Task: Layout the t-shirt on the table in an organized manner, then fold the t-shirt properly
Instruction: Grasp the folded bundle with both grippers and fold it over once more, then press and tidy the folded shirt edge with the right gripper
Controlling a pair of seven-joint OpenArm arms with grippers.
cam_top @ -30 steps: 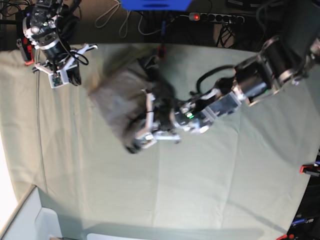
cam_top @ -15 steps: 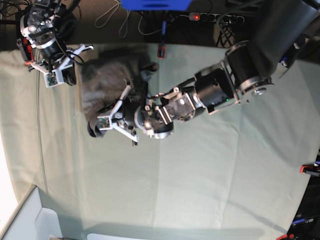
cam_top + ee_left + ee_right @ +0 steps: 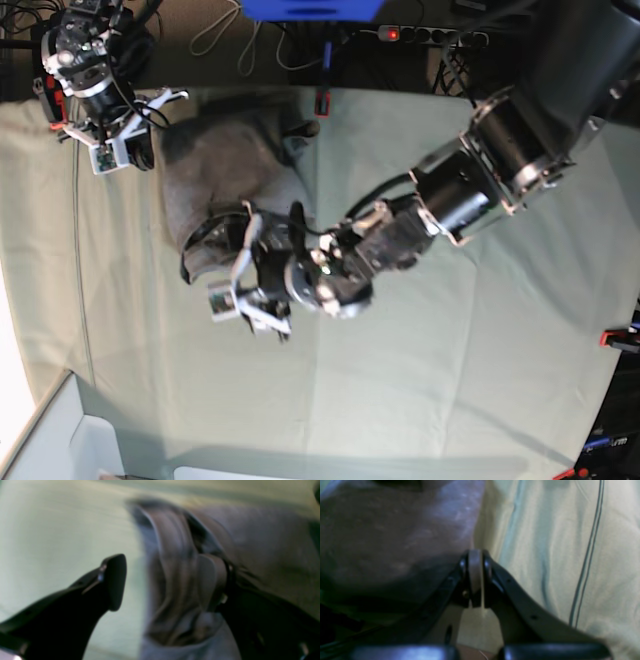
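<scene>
The grey t-shirt (image 3: 225,165) lies bunched at the back left of the table (image 3: 450,380). My left gripper (image 3: 245,290) reaches across to the shirt's near edge and stands open. In the left wrist view its fingers (image 3: 113,580) are spread wide, and the shirt's blurred folds (image 3: 175,575) lie loose between them, against the right one. My right gripper (image 3: 475,567) is shut with no cloth between its tips. The shirt (image 3: 395,530) sits just to its right. In the base view this gripper (image 3: 120,150) hovers beside the shirt's left edge.
A thin cable (image 3: 590,542) runs over the pale green cloth near the right gripper. A red clamp (image 3: 615,338) sits at the right edge and a red clip (image 3: 322,103) at the back edge. A white box (image 3: 60,440) stands at the front left corner.
The left gripper has opened and let go of the t-shirt, and has swung toward the front of the table. The shirt was dragged left earlier. The right arm has barely moved.
</scene>
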